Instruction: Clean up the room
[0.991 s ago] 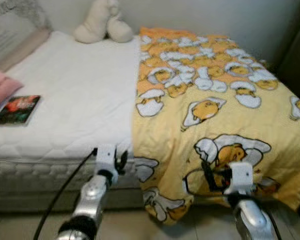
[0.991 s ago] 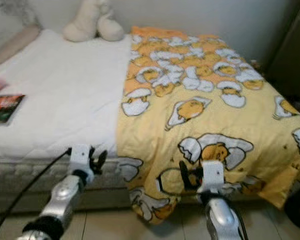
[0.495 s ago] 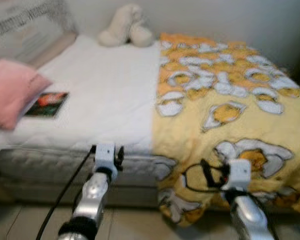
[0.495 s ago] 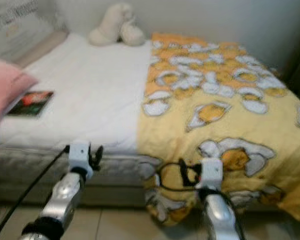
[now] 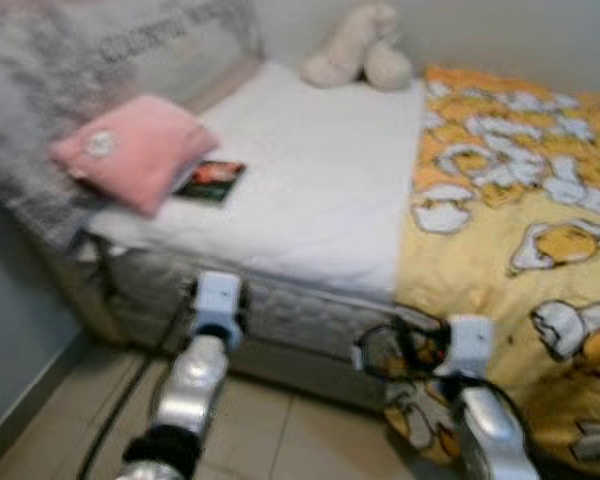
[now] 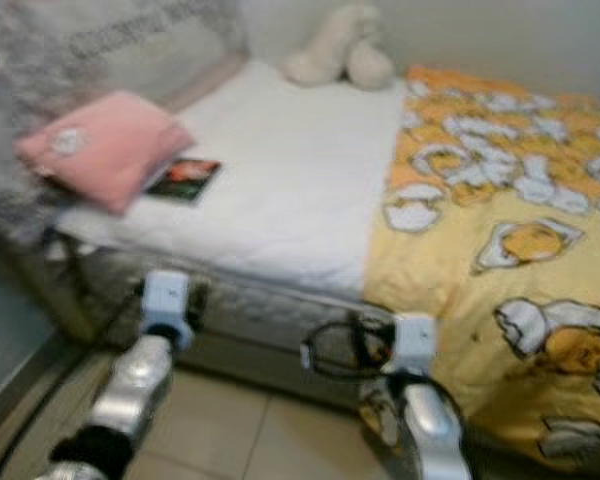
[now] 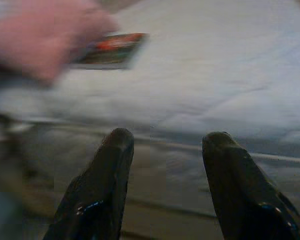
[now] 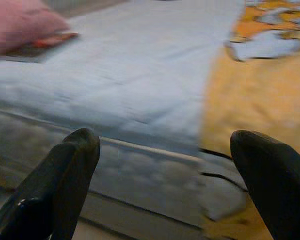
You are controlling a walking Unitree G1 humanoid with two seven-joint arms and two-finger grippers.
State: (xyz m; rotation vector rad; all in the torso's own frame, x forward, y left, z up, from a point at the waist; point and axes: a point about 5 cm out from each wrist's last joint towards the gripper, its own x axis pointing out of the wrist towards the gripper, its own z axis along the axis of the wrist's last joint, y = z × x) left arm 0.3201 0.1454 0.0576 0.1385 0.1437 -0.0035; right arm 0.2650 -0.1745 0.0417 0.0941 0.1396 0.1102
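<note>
Blurred view. White quilted mattress (image 6: 280, 190) lying bare on left half; yellow cartoon-print blanket (image 6: 500, 250) draping over right half. Pink square pillow (image 6: 100, 145) overlapping dark-covered book (image 6: 183, 178). Cream plush toy (image 6: 338, 48) sitting by wall. Silver arms hanging before mattress edge above tiled floor (image 6: 250, 440).

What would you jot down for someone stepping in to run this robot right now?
Left end effector: open, holding nothing, raised in front of the mattress edge.
Right end effector: open wide, holding nothing, near where the yellow blanket hangs over the bed's side.
On the bed: pink pillow at the head end, a book beside it with one edge under the pillow, a cream plush toy by the wall.
Done: nothing picked up. The blanket covers only one side of the bed.
Left: likely spread the blanket and put away the book. Views are blurred.
</note>
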